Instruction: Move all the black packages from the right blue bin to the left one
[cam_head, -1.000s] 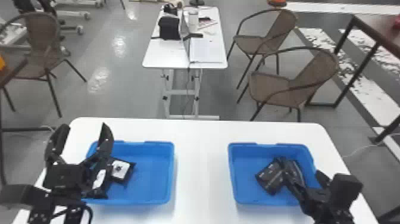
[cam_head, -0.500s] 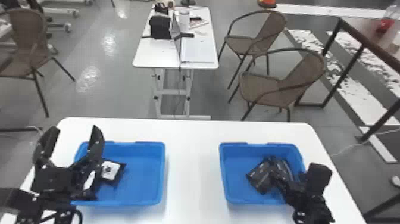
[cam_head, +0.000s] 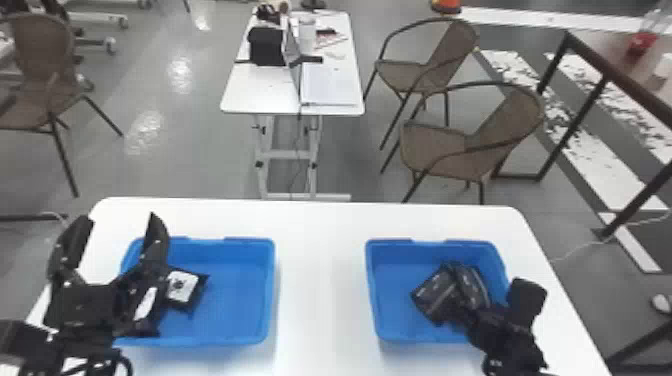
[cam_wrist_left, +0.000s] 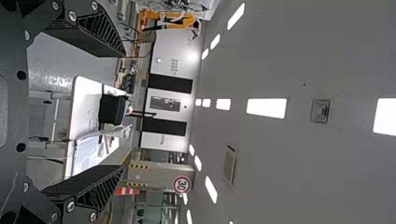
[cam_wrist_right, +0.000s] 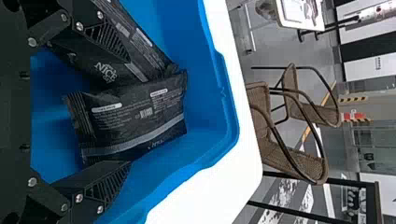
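Note:
In the head view my right gripper (cam_head: 467, 312) reaches down into the right blue bin (cam_head: 400, 335), over the black packages (cam_head: 436, 295). The right wrist view shows my right gripper (cam_wrist_right: 128, 109) open, with one black package (cam_wrist_right: 140, 119) between its fingers and another (cam_wrist_right: 135, 46) beside it, partly behind one finger. My left gripper (cam_head: 117, 245) stands open and upright above the left side of the left blue bin (cam_head: 240, 340). In the left wrist view the left gripper (cam_wrist_left: 123, 112) has nothing between its fingers. A black package with a white label (cam_head: 181, 289) lies in the left bin.
Both bins stand on a white table (cam_head: 320, 300) with a gap between them. Another dark item with a white patch (cam_head: 145, 305) is partly behind the left gripper. Beyond are a second white table (cam_head: 260, 95) and brown chairs (cam_head: 445, 145).
The head view has shifted, so bins and background sit slightly further left than a second ago. Within the right bin, the right gripper has turned and its wrist stands more upright. The left arm keeps its pose.

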